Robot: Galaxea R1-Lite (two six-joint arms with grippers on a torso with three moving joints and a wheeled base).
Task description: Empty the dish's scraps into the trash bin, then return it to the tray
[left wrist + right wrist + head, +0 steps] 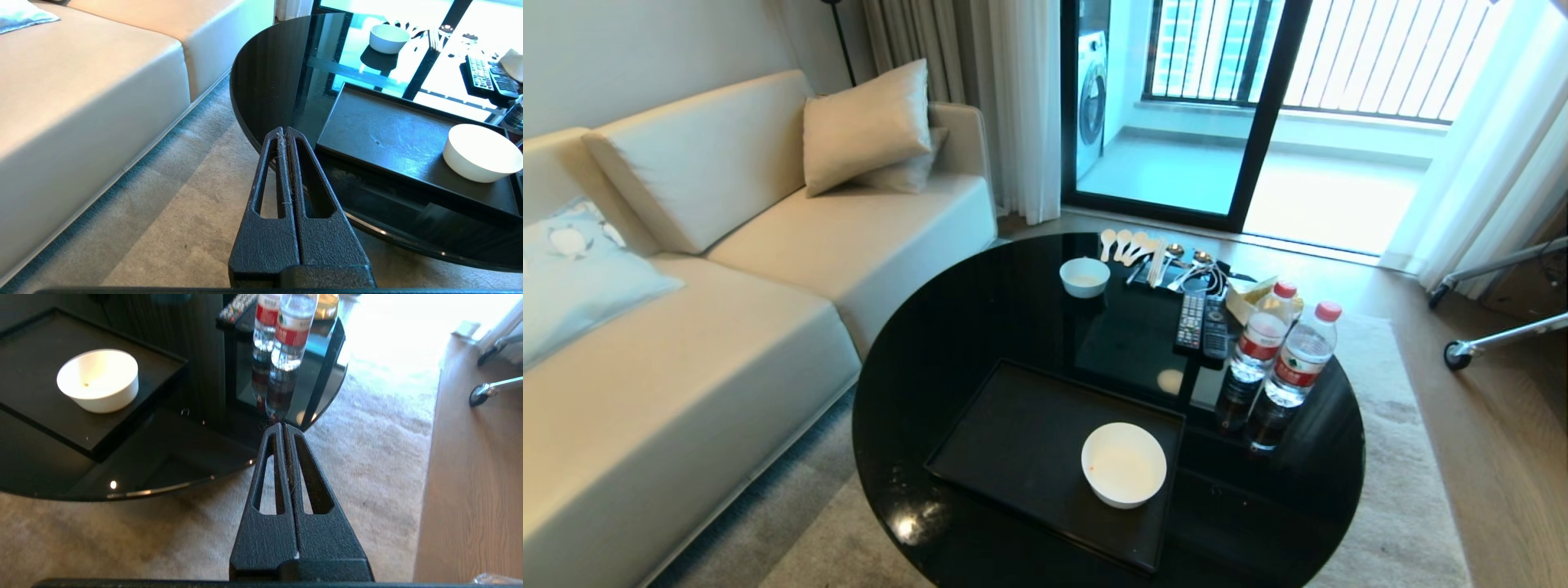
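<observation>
The dish, a glossy white round bowl, stands upright on the black tray at its right end, on the round black table. It holds no scraps beyond one tiny speck inside. The trash bin is out of view. My left gripper is shut and empty, off the table's near left edge over the carpet, apart from the dish. My right gripper is shut and empty, off the table's near right edge. Neither gripper shows in the head view.
A smaller white bowl sits at the table's far side, with spoons, two remotes and two water bottles on the right. A cream sofa flanks the left. Carpet lies below, and a wheeled stand is on the right.
</observation>
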